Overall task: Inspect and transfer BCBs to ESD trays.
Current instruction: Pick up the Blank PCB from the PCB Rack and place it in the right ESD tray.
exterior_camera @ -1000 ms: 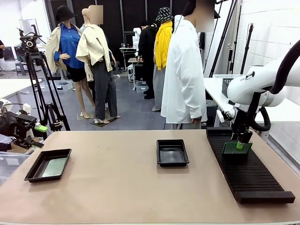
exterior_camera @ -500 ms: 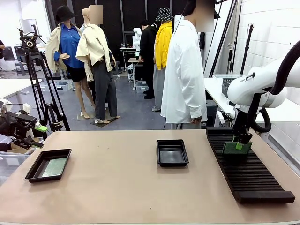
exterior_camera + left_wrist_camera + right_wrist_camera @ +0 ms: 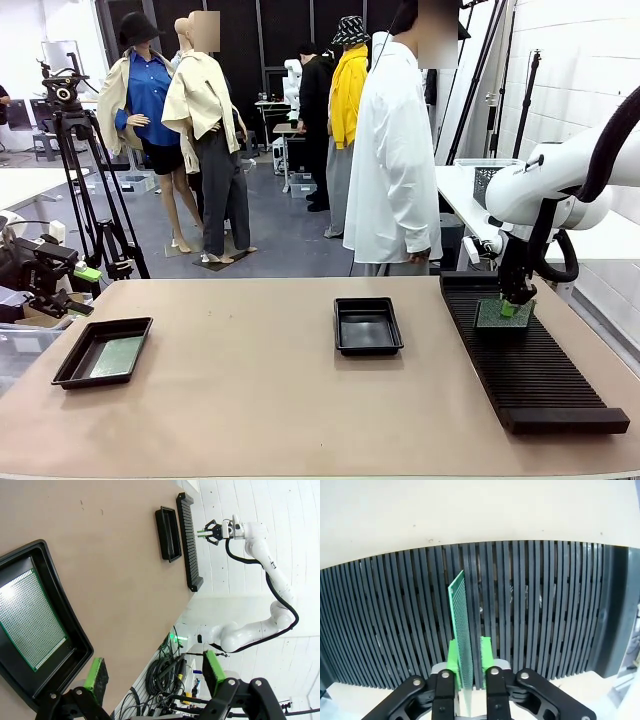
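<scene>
Tabletop's left edge: ESD tray (image 3: 70, 372) holds flat BCB (image 3: 115, 357), delivered; left hand (image 3: 155, 669) near it, fully spread, empty. Second ESD tray (image 3: 345, 348) toward far edge, vacant, likely next destination. Far-right edge: upright BCB (image 3: 460, 615) slotted in rack (image 3: 540, 385) for edge access; right hand (image 3: 470, 652) pads (image 3: 453, 655) flank it, clamp cannot tell.

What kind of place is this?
Probably a robot lab or test workshop: a white robot arm reaches over the table, a green circuit board stands in a slotted rack, and a camera on a tripod stands nearby.
</scene>
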`<state>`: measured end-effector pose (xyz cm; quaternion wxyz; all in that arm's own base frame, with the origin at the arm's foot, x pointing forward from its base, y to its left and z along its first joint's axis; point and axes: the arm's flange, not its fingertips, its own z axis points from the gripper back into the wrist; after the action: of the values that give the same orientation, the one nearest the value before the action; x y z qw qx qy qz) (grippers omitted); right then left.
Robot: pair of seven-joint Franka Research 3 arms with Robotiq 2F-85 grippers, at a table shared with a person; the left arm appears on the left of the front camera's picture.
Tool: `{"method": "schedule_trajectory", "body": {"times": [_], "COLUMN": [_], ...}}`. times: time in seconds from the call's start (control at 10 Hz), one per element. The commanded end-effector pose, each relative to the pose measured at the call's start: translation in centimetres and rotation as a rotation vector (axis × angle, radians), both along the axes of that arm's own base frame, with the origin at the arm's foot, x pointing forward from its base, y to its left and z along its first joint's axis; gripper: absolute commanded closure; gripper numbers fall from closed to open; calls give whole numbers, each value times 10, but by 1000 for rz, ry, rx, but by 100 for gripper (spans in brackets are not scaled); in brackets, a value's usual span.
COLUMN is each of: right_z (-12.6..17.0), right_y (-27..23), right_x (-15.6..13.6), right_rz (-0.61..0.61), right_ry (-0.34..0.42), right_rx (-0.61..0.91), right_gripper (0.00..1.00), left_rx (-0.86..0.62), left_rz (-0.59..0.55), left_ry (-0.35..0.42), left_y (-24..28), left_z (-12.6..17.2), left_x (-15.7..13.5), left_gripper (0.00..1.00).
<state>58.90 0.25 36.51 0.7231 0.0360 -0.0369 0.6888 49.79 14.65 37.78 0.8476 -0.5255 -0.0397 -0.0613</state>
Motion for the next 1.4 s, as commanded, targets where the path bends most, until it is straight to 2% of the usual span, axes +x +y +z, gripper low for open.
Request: {"method": "schedule_trajectory", "body": {"times": [0.0, 0.4, 0.8, 1.0, 1.3], "right_z": [-1, 4, 11, 35, 87], "right_y": [-4, -4, -5, -5, 1], "right_x": [1, 3, 6, 1, -19], "right_rz": [20, 30, 38, 27, -49], "right_ry": [-14, 2, 14, 30, 31], "right_rx": [1, -5, -20, -20, -54], "right_gripper": [86, 100, 100, 100, 100], "left_rx": [3, 3, 3, 3, 3], "left_rz": [7, 7, 7, 7, 7], "left_ry": [4, 4, 4, 4, 4], "left_y": [0, 0, 0, 0, 0], "left_z": [2, 2, 2, 2, 2], "left_x": [-1, -1, -1, -1, -1], "left_gripper": [0, 0, 0, 0, 0]}}
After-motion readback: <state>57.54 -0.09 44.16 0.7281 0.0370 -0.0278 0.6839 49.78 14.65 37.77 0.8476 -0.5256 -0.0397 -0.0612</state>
